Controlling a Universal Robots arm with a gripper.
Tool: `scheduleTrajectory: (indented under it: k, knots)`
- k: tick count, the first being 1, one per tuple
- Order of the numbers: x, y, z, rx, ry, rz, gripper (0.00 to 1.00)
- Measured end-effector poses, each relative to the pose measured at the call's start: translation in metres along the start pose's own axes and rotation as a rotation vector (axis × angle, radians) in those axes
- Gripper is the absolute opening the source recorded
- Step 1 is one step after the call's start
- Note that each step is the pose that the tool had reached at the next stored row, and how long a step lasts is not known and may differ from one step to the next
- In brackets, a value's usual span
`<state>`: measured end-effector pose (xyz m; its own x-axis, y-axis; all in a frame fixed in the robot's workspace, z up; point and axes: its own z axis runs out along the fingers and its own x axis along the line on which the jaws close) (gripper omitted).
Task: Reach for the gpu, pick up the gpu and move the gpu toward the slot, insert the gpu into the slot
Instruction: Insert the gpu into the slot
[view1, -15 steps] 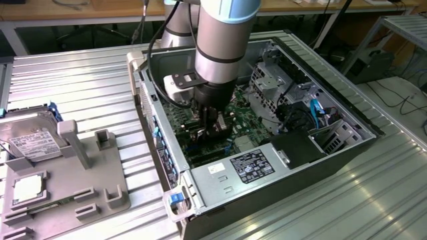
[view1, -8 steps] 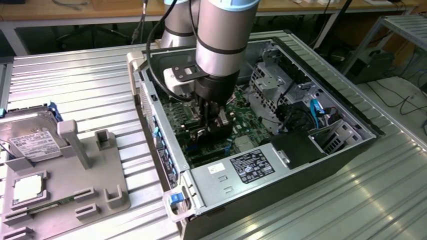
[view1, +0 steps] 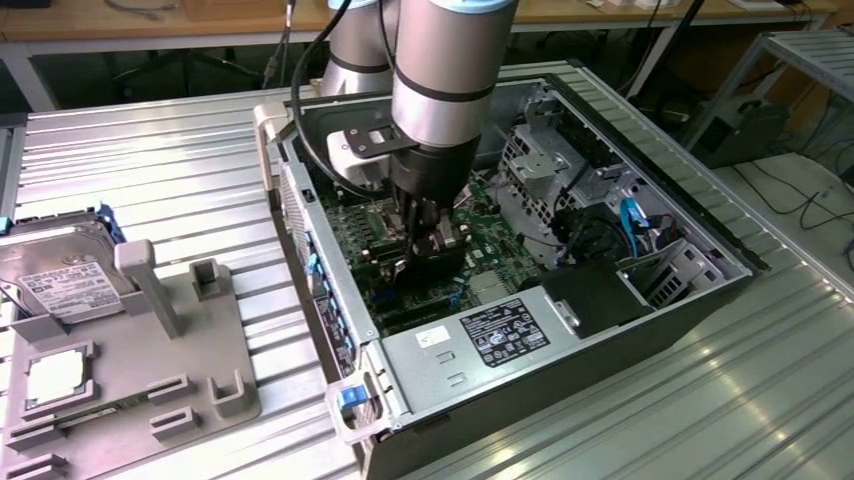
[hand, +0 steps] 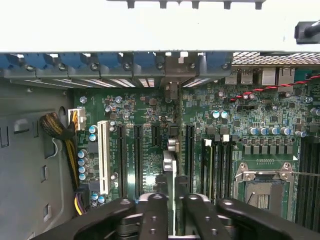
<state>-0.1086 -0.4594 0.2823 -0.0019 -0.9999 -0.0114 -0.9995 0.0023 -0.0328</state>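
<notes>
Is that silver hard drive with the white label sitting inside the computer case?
No, the hard drive rests on the grey holder outside the computer case.

Printed matter, none of it legible. A black label (view1: 503, 333) with white print lies on the silver power supply (view1: 467, 365) at the near end of the computer case (view1: 694, 215). A small white sticker (view1: 430, 337) sits just beside that label. Well apart from the case, the hard drive (view1: 54, 275) carries a white label (view1: 67, 283) with unreadable dark print.
</notes>
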Motion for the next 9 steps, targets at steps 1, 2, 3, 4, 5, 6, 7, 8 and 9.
scheduleTrajectory:
  k: [1,2,3,4,5,6,7,8,9]
  knots:
    - [0.0000,0.0000,0.0000,0.0000,0.0000,0.000,0.15]
    - [0.0000,0.0000,0.0000,0.0000,0.0000,0.000,0.15]
    - [0.0000,0.0000,0.0000,0.0000,0.0001,0.000,0.11]
    - [0.0000,0.0000,0.0000,0.0000,0.0000,0.000,0.11]
    - [0.0000,0.0000,0.0000,-0.0001,0.0000,0.000,0.11]
    - [0.0000,0.0000,0.0000,-0.0001,0.0001,0.000,0.11]
    - [0.0000,0.0000,0.0000,-0.0001,0.0001,0.000,0.11]
    - [0.0000,0.0000,0.0000,-0.0001,0.0001,0.000,0.11]
    - [0.0000,0.0000,0.0000,-0.0001,0.0001,0.000,0.11]
